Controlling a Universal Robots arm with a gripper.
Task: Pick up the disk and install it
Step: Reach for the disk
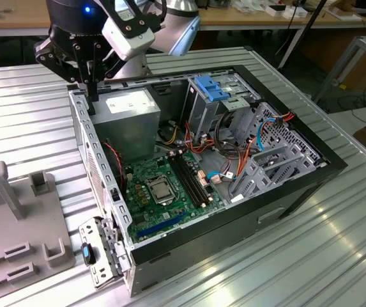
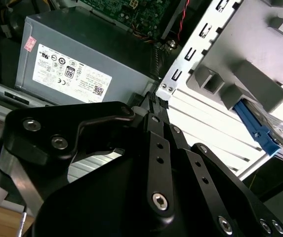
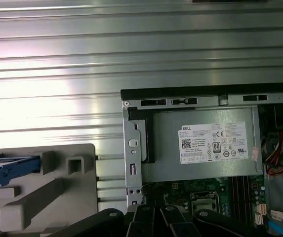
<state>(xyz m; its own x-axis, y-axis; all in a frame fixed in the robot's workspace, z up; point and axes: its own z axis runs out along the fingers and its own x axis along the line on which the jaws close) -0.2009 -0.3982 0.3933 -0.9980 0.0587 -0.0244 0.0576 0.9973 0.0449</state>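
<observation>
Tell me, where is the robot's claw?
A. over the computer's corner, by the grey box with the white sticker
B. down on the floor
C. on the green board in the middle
A: the gripper hangs over a corner of the computer case, beside the grey power box, well away from the green board.

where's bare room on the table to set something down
Bare ribbed metal table lies on the exterior view's right of the open black computer case, and beyond the grey plastic fixture. Inside the case, orange cables crowd the metal drive cage.

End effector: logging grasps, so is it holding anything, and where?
Nothing. The end effector hangs empty over the edge of the case; the disk sits on the grey fixture.
</observation>
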